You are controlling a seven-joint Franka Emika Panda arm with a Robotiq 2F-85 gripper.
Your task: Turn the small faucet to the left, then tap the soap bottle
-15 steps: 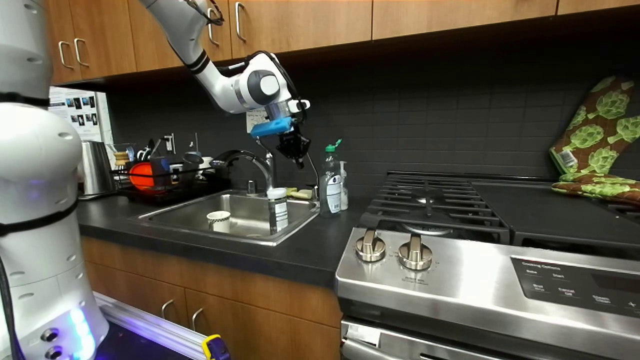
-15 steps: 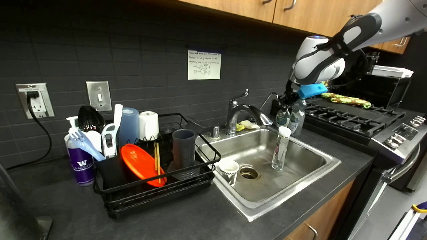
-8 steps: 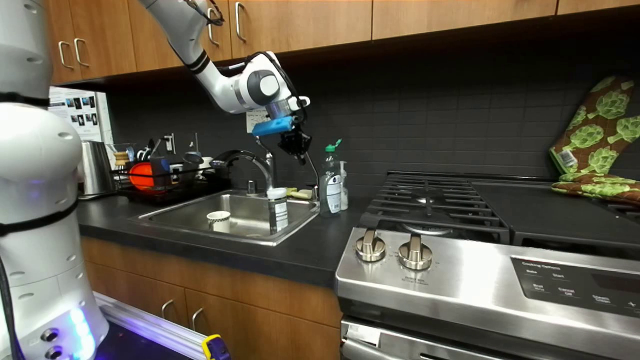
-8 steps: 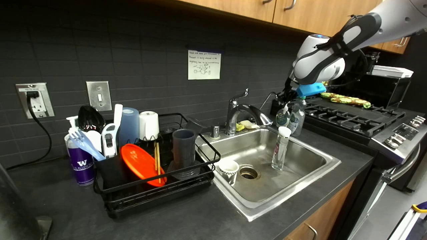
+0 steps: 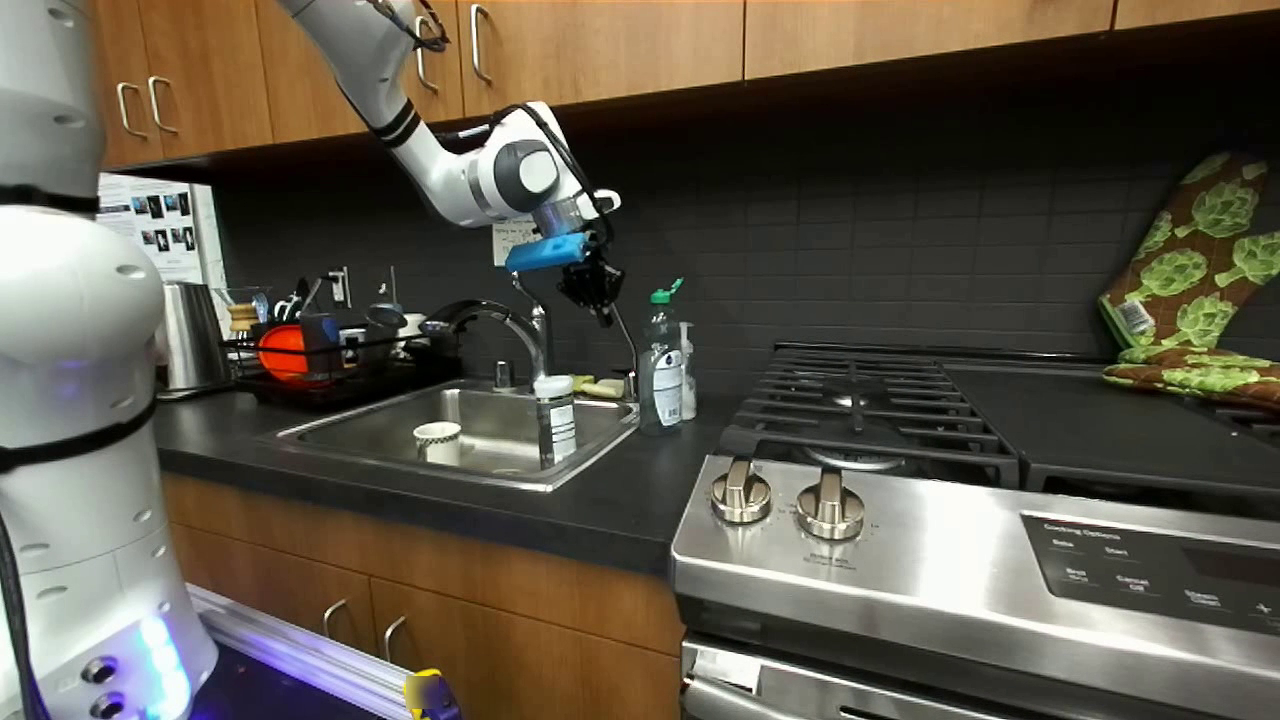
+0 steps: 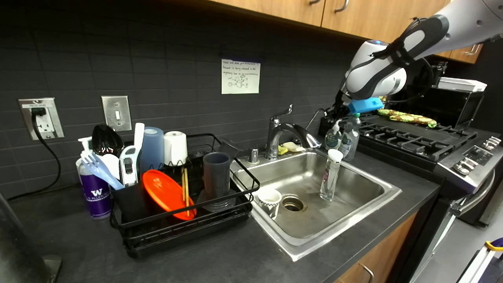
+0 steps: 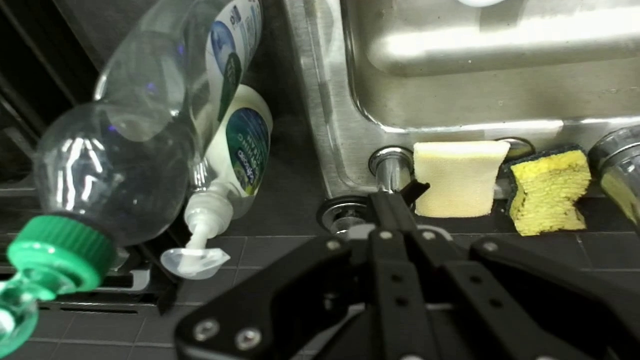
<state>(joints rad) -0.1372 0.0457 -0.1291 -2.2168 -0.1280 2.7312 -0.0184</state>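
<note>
The small faucet (image 5: 632, 350) is a thin silvery gooseneck at the sink's back corner. Its neck also shows in an exterior view (image 6: 313, 118), and its base shows in the wrist view (image 7: 391, 172). My gripper (image 5: 605, 316) is at the top of the spout; it is black and points down (image 6: 333, 114). In the wrist view its fingers are together (image 7: 385, 194) and hide the upper neck. I cannot tell whether they touch it. The clear soap bottle (image 5: 660, 370) with a green cap stands upright right of the small faucet, apart from my gripper; it also shows in the wrist view (image 7: 115, 170).
A white pump bottle (image 7: 245, 145) stands beside the soap bottle. The main faucet (image 6: 274, 137) is at the sink's back. A cloth (image 7: 460, 180) and yellow sponge (image 7: 550, 187) lie behind the basin. A tall white-capped bottle (image 6: 330, 177) and cup (image 6: 269, 198) are in the sink.
My gripper has risen slightly and shifted a little, so the white pump top now shows below it in an exterior view. The small faucet and the bottles show no visible movement.
</note>
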